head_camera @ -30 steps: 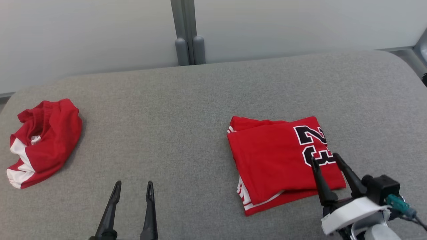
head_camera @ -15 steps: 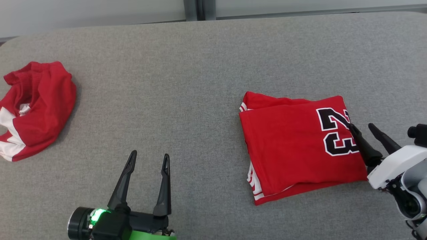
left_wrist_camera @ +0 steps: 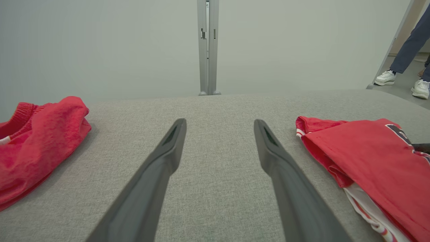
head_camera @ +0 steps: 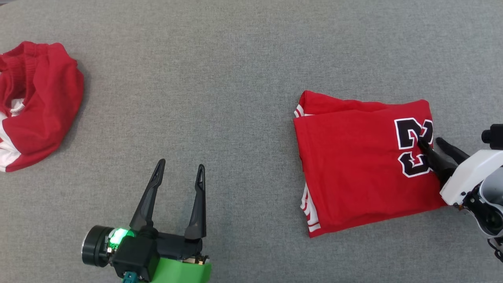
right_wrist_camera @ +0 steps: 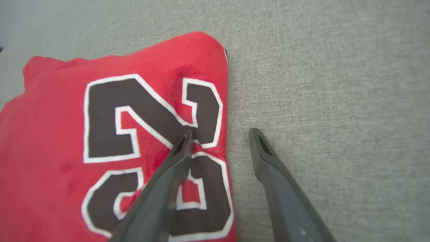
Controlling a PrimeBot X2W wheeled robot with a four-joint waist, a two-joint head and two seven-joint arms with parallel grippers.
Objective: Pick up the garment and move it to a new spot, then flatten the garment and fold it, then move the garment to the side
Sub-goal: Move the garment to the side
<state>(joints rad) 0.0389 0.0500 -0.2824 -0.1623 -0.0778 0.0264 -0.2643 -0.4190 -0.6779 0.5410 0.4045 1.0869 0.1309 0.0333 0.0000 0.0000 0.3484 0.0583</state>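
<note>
The right gripper (head_camera: pixel 429 140) straddles the right edge of the folded red jersey (head_camera: pixel 353 165), which lies on the right half of the grey table (head_camera: pixel 243 78): jaws fairly wide, nothing gripped, one finger (right_wrist_camera: pixel 174 161) on the black number, the other over bare table just beside the edge. To shift the bundle aside cleanly, the pinch should likely catch every layer low at that edge, so the fold holds. The left gripper (head_camera: pixel 181 164) hangs wide open, empty, well apart.

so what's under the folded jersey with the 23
The folded jersey shows its own lower layers, white-striped edges peeking out, resting on the grey padded surface. Anything directly beneath is covered.
</note>
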